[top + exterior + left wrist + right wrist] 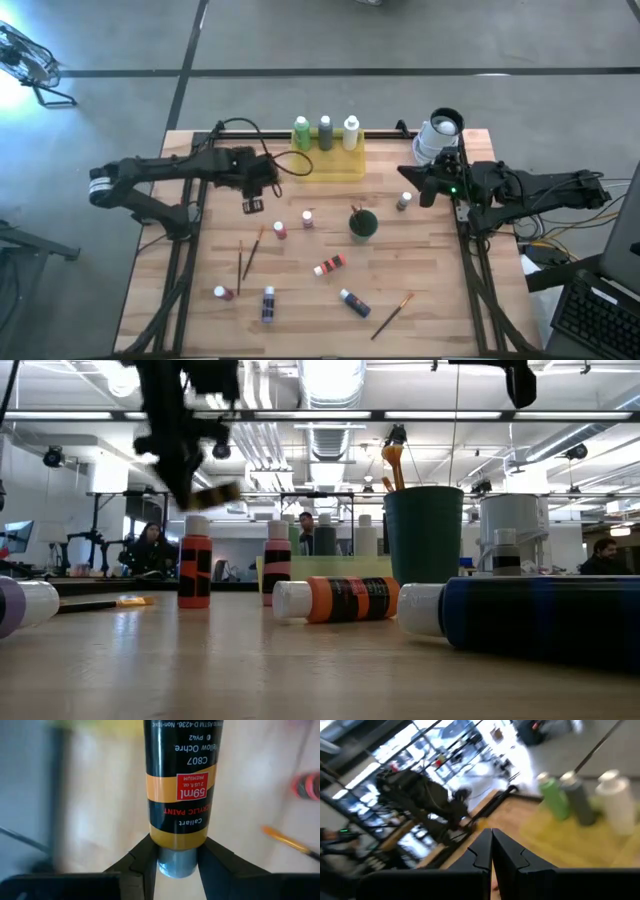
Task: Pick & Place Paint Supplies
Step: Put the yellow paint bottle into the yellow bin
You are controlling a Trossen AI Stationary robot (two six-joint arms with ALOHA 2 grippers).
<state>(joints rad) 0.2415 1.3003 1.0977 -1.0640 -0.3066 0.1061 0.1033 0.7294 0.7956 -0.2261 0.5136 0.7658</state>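
My left gripper [258,192] hangs over the table's left middle, shut on a black-and-yellow-ochre paint bottle [180,780], which also shows in the low view [215,493]. My right gripper [425,186] hovers shut [491,842] at the right, near a small bottle [403,202]. Green, grey and white bottles [326,132] stand in the yellow tray [330,165]. Red [280,230], orange [330,265], blue [354,302] and purple [223,293] bottles stand or lie on the wood. Brushes lie at left [250,250] and near right [392,315]. My left gripper pinches the ochre bottle at its cap end [177,862], one finger [142,865] on each side. The body reaches straight out past the fingertips. The bottle is lifted clear of the table and is tilted in the low view.
A dark green cup [363,222] with brushes in it stands mid-table. A white cylinder [440,135] sits at the far right corner. Cables run along the far edge by the tray. Bare wood lies to the right of the near right brush.
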